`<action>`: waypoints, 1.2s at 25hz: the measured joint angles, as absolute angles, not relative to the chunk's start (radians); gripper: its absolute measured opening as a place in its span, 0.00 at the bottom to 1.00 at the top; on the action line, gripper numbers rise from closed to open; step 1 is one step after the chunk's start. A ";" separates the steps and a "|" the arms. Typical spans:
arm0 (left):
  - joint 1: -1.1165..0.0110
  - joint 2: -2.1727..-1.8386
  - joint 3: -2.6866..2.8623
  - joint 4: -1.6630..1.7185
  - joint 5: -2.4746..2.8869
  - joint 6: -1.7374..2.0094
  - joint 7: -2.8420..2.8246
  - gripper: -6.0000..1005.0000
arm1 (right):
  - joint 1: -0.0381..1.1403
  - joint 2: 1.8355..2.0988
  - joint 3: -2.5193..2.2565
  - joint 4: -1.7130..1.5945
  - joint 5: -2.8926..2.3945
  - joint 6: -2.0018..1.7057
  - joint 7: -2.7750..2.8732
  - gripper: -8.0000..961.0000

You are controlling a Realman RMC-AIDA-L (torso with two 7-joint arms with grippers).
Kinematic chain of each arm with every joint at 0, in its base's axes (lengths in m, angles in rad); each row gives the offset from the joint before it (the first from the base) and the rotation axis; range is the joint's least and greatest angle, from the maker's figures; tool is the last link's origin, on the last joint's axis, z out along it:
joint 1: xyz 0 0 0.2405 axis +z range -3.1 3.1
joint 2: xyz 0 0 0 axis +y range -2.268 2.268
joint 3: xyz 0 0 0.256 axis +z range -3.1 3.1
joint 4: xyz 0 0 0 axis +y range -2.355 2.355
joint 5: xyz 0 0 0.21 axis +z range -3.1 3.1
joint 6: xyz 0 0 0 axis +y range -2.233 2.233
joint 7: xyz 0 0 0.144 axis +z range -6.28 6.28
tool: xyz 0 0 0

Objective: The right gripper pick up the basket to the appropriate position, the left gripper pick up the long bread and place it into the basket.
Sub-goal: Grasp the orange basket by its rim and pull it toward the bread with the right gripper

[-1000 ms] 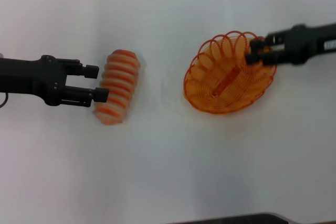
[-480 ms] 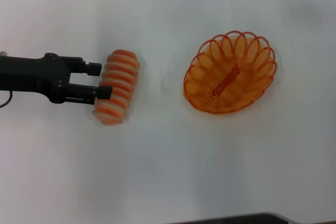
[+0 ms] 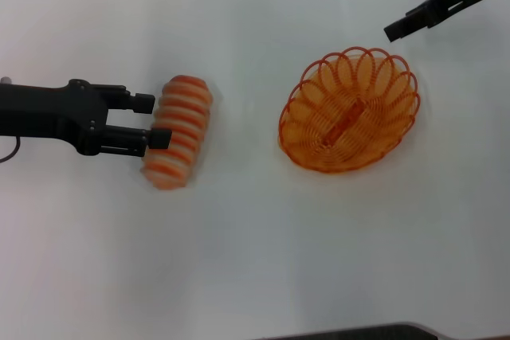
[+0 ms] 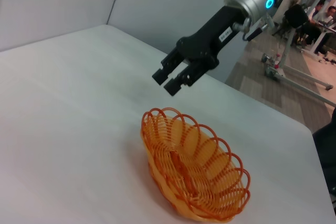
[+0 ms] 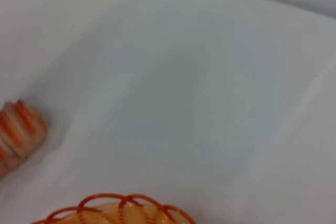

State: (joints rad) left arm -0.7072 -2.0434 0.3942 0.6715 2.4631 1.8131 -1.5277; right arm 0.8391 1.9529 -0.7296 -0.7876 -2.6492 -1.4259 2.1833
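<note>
The left tool [image 3: 154, 123] was spread open, its two fingers at the left side of the long bread [image 3: 178, 130], which lay on the white surface [image 3: 255, 260]. The right tool [image 4: 171, 79] hung empty above the basket's far right rim, fingers slightly parted. The basket [image 3: 349, 109] sat right of the bread, well apart.
</note>
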 joint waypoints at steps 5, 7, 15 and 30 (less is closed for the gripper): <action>-0.710 -2.043 0.392 0.673 2.462 1.812 -1.528 0.78 | 0.837 1.955 -0.785 -0.775 -2.650 -1.420 2.201 0.58; -0.710 -2.043 0.389 0.675 2.462 1.811 -1.528 0.78 | 0.838 1.955 -0.793 -0.759 -2.654 -1.416 2.202 0.57; -0.705 -2.040 0.387 0.678 2.451 1.809 -1.528 0.78 | 0.850 1.971 -0.831 -0.712 -2.701 -1.375 2.205 0.55; -0.712 -2.041 0.397 0.678 2.451 1.800 -1.528 0.78 | 0.842 1.981 -0.835 -0.677 -2.696 -1.333 2.193 0.29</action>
